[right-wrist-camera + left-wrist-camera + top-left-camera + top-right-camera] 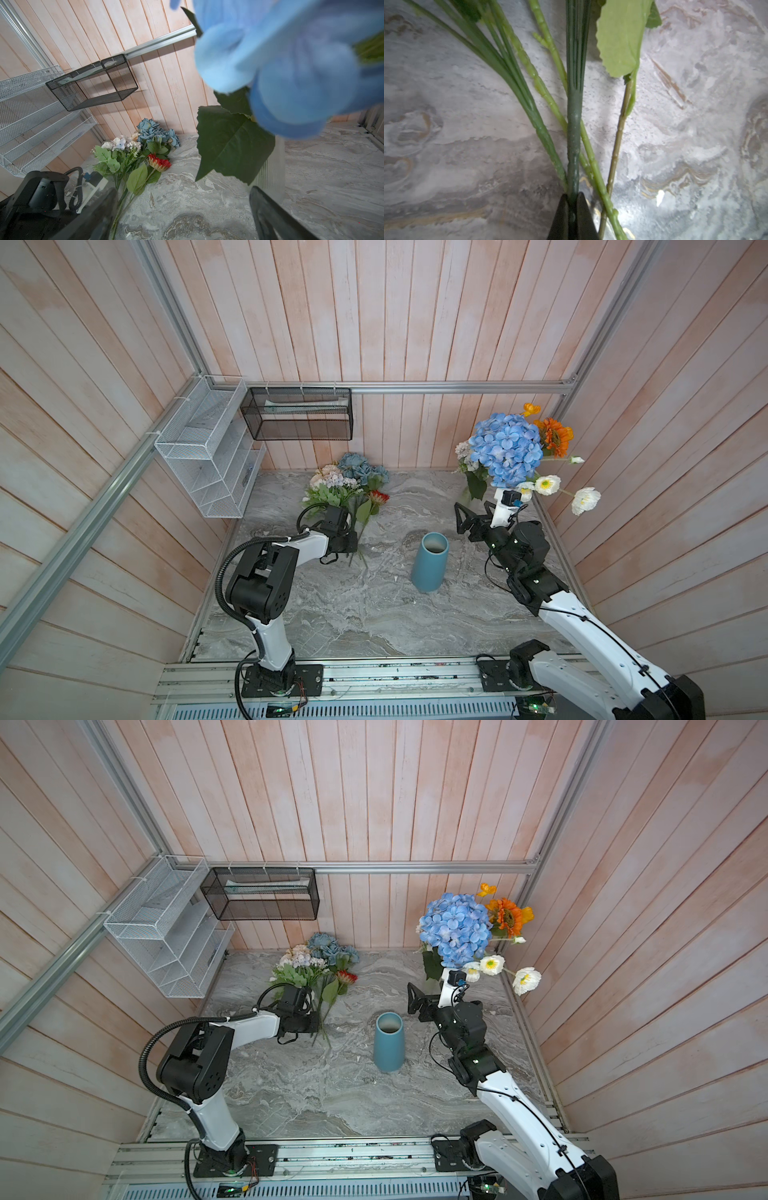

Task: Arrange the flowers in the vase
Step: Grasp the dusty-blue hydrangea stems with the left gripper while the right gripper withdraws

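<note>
A bunch of flowers point(347, 485) point(316, 965) lies on the marble table at the back, with dusty blue, pale and red blooms and stems pointing toward the front. My left gripper point(572, 199) is shut on a thick dark green stem point(574, 135) of that bunch; other stems point(542, 91) lie beside it. In both top views the left gripper point(347, 543) sits low over the stem ends. A blue vase point(430, 562) point(388, 1046) stands upright mid-table, apparently empty. My right gripper point(459, 519) point(185, 207) hangs open, holding nothing, beside a clear ribbed glass vase point(272, 172).
The clear glass vase at the back right holds a bright blue hydrangea point(507, 448), orange flowers point(552, 435) and white flowers point(548, 484). A white wire rack point(208, 456) and a black mesh basket point(297, 414) hang on the back-left walls. Wooden walls close in three sides.
</note>
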